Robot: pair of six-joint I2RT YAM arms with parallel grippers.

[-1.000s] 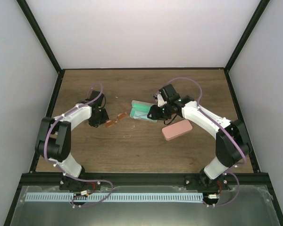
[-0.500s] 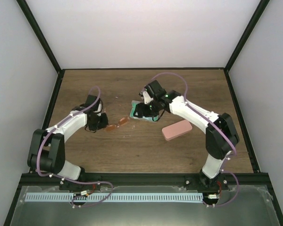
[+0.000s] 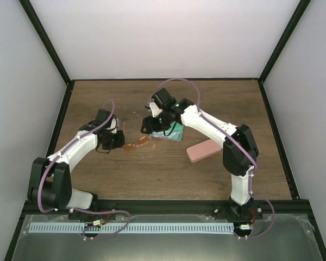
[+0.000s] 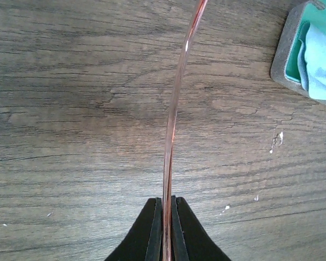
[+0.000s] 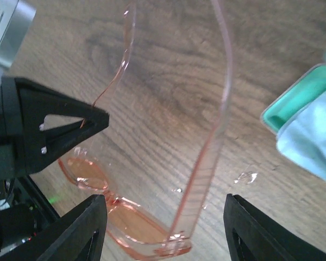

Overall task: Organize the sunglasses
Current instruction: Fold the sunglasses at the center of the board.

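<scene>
So, status: my left gripper [image 4: 164, 204] is clamped fully closed on one temple of the sunglasses [image 3: 137, 143] near its hinge end, thin pink strip pinched edge-on between the pads. My right gripper [image 5: 164, 202] is spread wide with nothing in it, fingers straddling the other temple and the hinge corner of the front, touching neither as far as I can see. The reason for the split, I reckon, is that left acts as the anchor so the pair can't skate on the table [image 3: 152, 176] while right comes in to fold the free temple or take the front. The pair sits left of centre between my two grippers, just beside the open case [image 5: 293, 100] with the teal lining and the light blue cloth [image 5: 309, 144] inside (likely destination, and close, which is why I'm working here). A closed pink case [image 3: 204, 150] lies further right, well apart. Whether the frame is flat on the wood or slightly lifted at my left end, I can't tell. Looks of the thing: orange-tinted lenses, translucent pinkish-orange frame, both temples swung open, temples thin and gently curved, so I expect flex under a pinch. No second pair visible in any view.
</scene>
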